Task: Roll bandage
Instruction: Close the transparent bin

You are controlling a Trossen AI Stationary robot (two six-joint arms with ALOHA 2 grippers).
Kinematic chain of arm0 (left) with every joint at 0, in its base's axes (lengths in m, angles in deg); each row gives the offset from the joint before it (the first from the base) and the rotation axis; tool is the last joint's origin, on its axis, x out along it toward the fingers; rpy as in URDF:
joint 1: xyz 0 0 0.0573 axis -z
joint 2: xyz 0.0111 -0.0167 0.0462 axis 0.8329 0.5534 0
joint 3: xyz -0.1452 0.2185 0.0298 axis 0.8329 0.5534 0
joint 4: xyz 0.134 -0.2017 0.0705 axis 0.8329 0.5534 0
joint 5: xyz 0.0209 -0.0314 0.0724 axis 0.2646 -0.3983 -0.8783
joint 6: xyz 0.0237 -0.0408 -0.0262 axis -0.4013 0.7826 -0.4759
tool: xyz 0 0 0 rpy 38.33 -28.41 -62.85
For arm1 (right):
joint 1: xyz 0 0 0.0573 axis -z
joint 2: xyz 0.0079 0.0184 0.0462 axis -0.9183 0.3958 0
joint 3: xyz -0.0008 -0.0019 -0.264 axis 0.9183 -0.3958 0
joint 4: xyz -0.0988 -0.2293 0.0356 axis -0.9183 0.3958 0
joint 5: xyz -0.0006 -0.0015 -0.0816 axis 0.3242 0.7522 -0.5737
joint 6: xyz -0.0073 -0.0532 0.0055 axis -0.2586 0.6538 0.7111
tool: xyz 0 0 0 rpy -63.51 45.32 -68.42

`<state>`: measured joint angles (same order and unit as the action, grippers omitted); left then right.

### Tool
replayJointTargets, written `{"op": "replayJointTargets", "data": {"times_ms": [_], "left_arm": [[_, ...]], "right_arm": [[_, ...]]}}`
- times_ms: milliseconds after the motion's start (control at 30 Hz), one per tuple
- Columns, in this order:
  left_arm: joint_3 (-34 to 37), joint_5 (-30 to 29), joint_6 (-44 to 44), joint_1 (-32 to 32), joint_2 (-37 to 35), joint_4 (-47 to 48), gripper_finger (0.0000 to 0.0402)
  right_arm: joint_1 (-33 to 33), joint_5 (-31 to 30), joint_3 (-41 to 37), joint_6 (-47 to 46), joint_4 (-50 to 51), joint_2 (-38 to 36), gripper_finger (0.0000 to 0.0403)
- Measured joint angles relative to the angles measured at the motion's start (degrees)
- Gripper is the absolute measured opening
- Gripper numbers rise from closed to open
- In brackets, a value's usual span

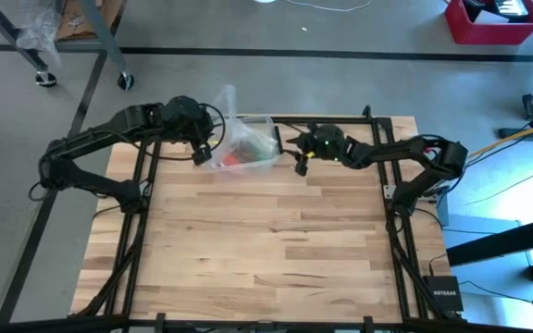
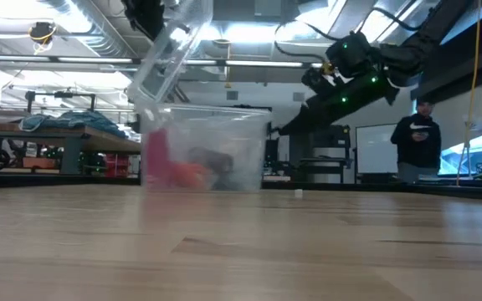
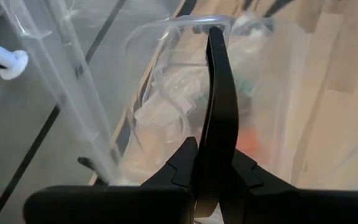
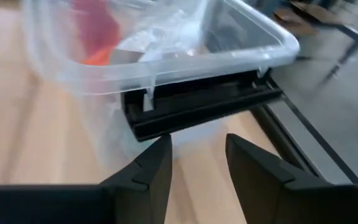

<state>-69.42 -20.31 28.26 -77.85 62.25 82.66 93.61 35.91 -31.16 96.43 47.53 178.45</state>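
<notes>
The left arm is reaching in from the table's left edge, elbow bent outward, its wrist bending toward the far middle of the table (image 1: pixel 248 240). The left gripper (image 1: pixel 204 151) is sitting at the left side of the clear plastic box (image 1: pixel 248 148), its fingers (image 3: pixel 219 124) pressed together; it appears to be pinching the box's clear lid (image 2: pixel 170 50), which is standing tilted up above the box in the low view, though the contact itself is not plainly visible. Inside the box, orange and red items are showing through the walls, with crumpled clear plastic (image 4: pixel 160 37) among them. The bandage cannot be made out anywhere. The right arm is stretching in from the right edge, forearm lying level, and the right gripper (image 1: pixel 301 166) is hovering just beside the box's right end, its fingers (image 4: pixel 157 168) spread apart and holding nothing, facing the black handle (image 4: pixel 197 106).
</notes>
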Motion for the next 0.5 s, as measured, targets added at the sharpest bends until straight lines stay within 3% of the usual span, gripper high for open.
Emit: {"op": "replayJointTargets", "data": {"times_ms": [233,500], "left_arm": [[0.26,-0.03,-2.77,0.02,0.04,0.47,0.0030],[0.28,-0.23,-11.89,0.00,1.42,-0.55,0.0031]], "right_arm": [[-4.94,-0.80,0.00,3.09,-0.63,0.26,0.0153],[-5.28,-2.97,0.02,3.01,-0.59,0.26,0.0153]]}}
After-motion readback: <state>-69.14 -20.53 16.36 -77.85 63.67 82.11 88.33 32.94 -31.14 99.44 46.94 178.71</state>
